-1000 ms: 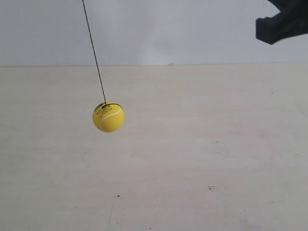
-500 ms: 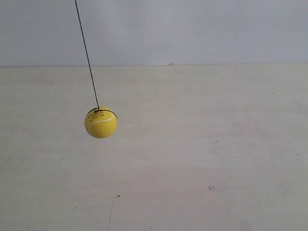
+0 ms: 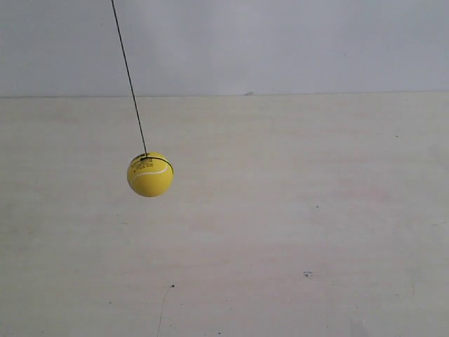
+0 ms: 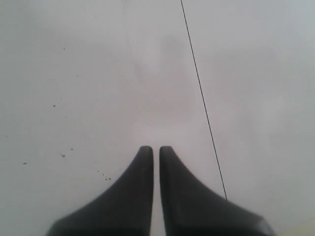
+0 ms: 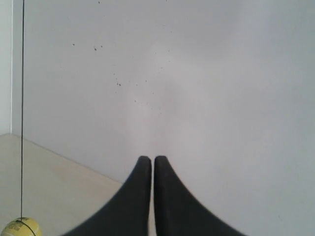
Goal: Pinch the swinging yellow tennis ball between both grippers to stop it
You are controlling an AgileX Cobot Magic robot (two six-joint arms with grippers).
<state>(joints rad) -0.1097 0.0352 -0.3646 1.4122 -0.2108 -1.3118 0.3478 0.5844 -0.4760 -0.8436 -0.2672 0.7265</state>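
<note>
**Exterior view:** the yellow tennis ball (image 3: 149, 175) hangs left of centre in the frame, in front of the pale worktop (image 3: 295, 210). A thin black string (image 3: 129, 77) slants up from it to the upper left edge. A white seam and dark print show near the ball's top. A grey wall (image 3: 280, 42) fills the upper band.

**Left wrist view:** the left end effector (image 4: 156, 149) has its 2 black jaws drawn narrow, with only a slit between them, and grips nothing. The string passes beside it.

**Right wrist view:** the right end effector (image 5: 152, 159) is likewise narrow and empty. The ball is well apart from it and partly cut off by the frame's edge.
</note>
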